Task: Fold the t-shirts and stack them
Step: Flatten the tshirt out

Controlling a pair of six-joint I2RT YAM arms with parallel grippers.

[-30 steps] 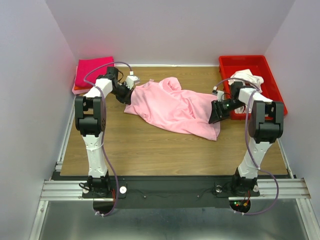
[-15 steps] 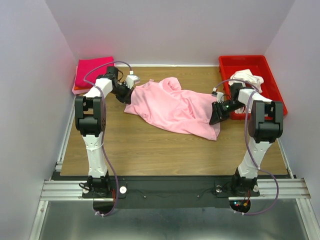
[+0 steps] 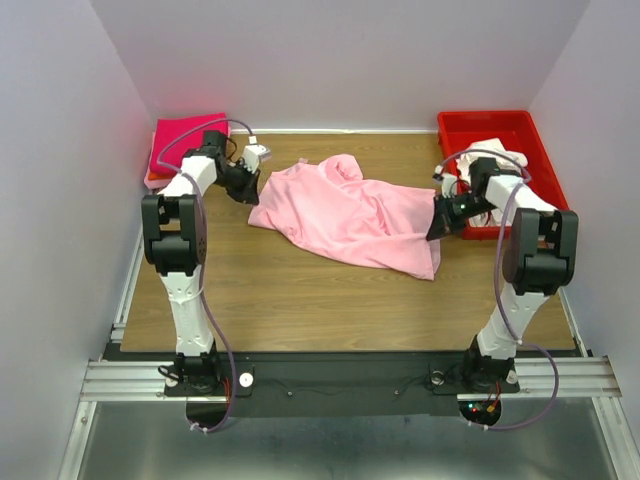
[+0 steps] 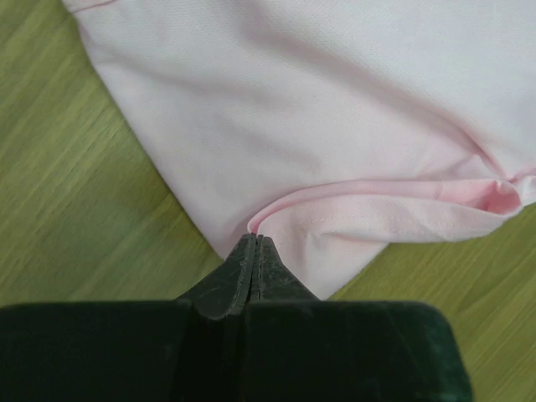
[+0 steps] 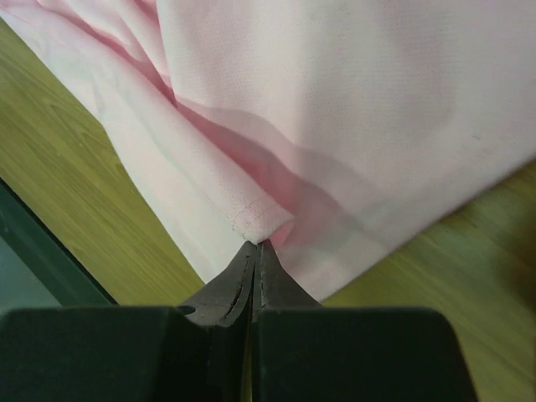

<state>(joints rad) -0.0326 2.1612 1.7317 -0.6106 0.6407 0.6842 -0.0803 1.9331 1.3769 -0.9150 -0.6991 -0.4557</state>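
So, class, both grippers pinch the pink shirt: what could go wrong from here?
The left gripper and right gripper each pinch only a thin hem of the light pink cloth t-shirt; it may slip out when lifted.
The shirt lies crumpled, so a fold could come out uneven.

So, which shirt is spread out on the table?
The light pink shirt in the middle. The hot pink shirt lies folded at the far left corner, and the white shirt sits bunched in the red tray.

light pink t-shirt (image 3: pixel 345 210): 1
hot pink t-shirt (image 3: pixel 180 135): 1
white t-shirt (image 3: pixel 497 154): 1
red tray (image 3: pixel 490 122): 1
arms: 2, left arm (image 3: pixel 165 235) and right arm (image 3: pixel 535 250)
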